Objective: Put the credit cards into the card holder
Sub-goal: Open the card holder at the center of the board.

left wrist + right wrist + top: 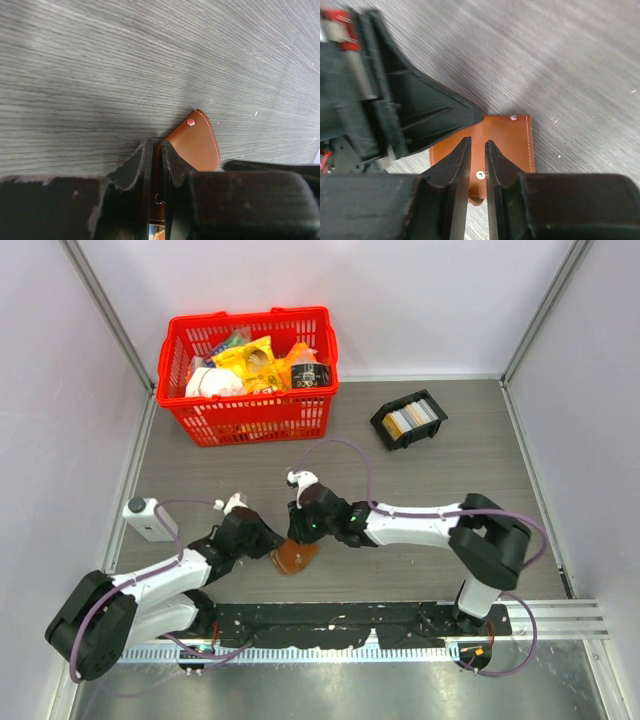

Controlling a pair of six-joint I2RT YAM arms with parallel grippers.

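Both arms lean in over the middle of the grey wood-grain bench (440,470), and their grippers meet at the card holder (294,557), a small brown leather wallet lying between the two of them, close to the near edge.

The left gripper (156,155) is clenched on the card holder: in its wrist view the two dark fingers (135,167) stand nearly together with a thin edge of brown leather pinched between them. Beyond the fingertips, a rounded flap of the wallet with a small snap stud fans out to the right, resting on or just above the bench; which, I cannot tell.

The right gripper (477,150) hangs directly over the wallet from the other side. Its fingers (497,162) are narrowly parted, and a metal snap on the leather shows in the slot between them. Whether those fingers actually pinch the leather or only hover above it, the views do not settle. The left gripper's black body crowds in from the left of that view, its tip touching or just over the wallet's far corner.

Far ahead of the right gripper and off to its right sits a small black open tray (409,420) with the credit cards (411,417) standing on edge inside, in yellow-orange, white and grey. Well beyond the left gripper, at the back of the bench, a red plastic basket (250,415) is filled with snack packets. A small white device (148,518) lies just to the left of the left arm.
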